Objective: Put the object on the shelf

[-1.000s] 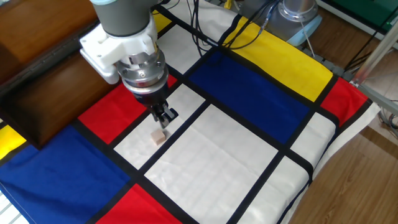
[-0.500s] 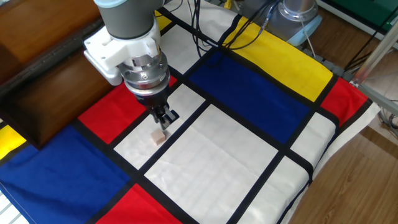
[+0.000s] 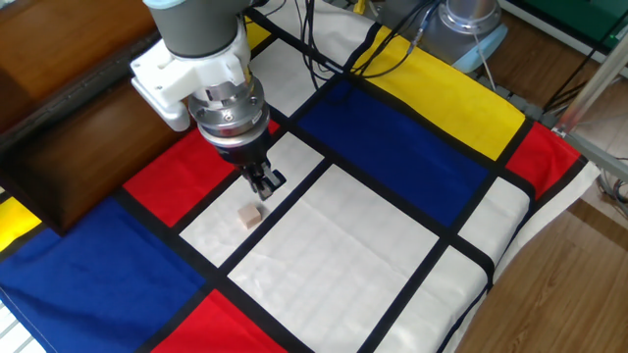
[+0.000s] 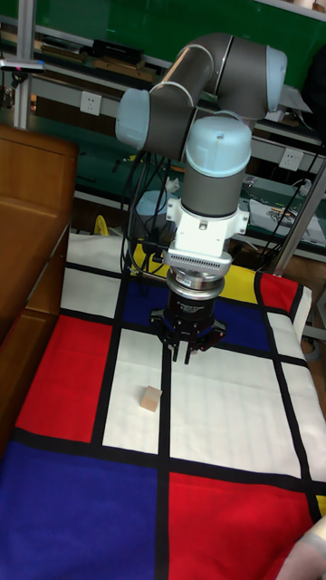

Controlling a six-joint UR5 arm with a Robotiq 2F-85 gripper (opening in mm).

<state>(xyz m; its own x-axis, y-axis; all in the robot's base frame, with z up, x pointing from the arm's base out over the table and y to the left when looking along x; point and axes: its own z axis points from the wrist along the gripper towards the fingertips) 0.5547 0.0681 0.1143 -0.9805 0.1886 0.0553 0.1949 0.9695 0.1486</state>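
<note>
Gripper [image 3: 265,183] [image 4: 181,352] hovering above cube [image 3: 252,215] [image 4: 149,399], fingers narrow, holding nothing; cube on white panel near cloth's [image 3: 392,235] middle.

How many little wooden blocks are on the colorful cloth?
1. The wooden cube lies on a white square of the cloth, apart from the gripper that hangs above it. No others show.
</note>
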